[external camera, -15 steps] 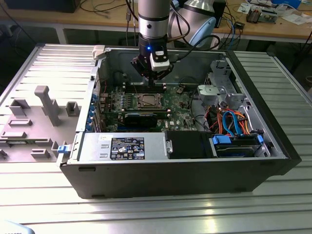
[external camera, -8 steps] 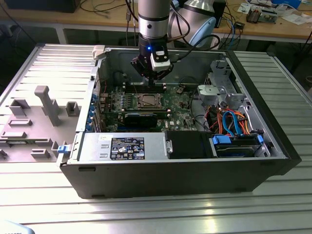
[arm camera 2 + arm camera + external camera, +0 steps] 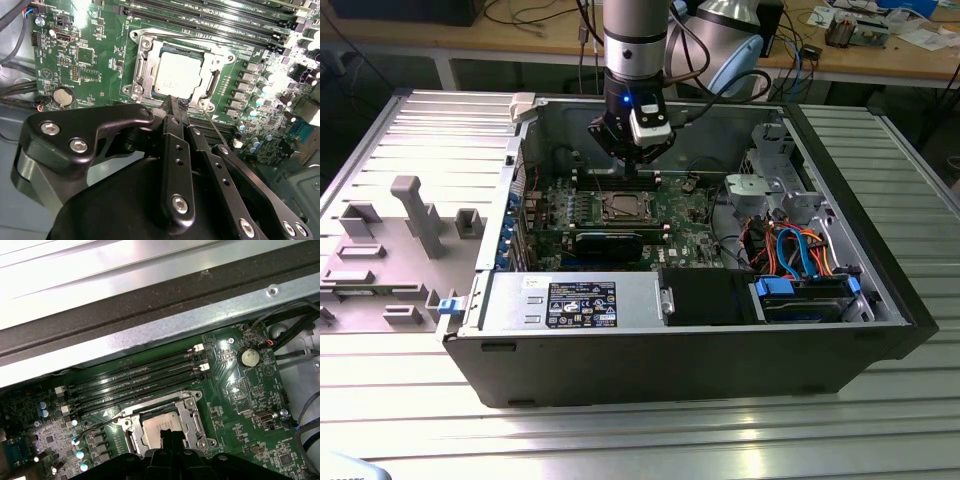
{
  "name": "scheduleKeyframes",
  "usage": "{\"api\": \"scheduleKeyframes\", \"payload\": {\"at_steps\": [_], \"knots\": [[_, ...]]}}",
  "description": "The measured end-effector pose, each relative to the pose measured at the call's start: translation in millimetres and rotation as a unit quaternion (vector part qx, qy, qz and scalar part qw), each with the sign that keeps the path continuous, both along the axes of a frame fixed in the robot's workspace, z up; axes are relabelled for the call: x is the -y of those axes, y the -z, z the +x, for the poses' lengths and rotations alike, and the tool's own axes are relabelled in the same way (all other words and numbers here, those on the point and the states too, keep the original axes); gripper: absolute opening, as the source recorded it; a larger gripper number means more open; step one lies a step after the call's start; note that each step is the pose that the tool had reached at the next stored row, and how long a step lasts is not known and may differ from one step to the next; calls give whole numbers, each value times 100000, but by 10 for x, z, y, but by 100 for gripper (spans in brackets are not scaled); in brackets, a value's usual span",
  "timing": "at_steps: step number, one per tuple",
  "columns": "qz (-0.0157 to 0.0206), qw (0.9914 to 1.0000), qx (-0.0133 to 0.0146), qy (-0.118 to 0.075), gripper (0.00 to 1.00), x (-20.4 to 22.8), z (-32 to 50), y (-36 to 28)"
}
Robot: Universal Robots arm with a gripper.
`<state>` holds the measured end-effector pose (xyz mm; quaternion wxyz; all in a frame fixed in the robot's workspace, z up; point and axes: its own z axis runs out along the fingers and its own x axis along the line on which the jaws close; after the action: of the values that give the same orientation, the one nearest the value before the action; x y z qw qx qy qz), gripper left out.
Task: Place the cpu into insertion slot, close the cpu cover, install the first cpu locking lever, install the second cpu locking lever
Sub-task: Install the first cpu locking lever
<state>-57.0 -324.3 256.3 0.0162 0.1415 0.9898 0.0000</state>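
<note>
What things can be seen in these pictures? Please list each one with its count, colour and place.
computer case: one, black and grey, lying open on the ribbed metal table.
motherboard: one, green, inside the case.
cpu: one, silvery-grey, seated in the insertion slot.
cpu cover: one, silvery frame, lying flat around the cpu.
memory slots: several, black, long, beside the socket.
coin battery: one, silver, on the board.
cables: several, orange and blue, at the exterior view's right.
grey fixture: one, at the exterior view's left of the case.
gripper: one, black, fingertips together, over the socket's edge.
</note>
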Motion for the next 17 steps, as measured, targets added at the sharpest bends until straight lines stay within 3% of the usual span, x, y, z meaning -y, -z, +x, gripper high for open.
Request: {"api": "scheduleKeyframes", "payload": {"at_steps": [17], "knots": [[4,99977,2,-2139,11,0,0,0]]}}
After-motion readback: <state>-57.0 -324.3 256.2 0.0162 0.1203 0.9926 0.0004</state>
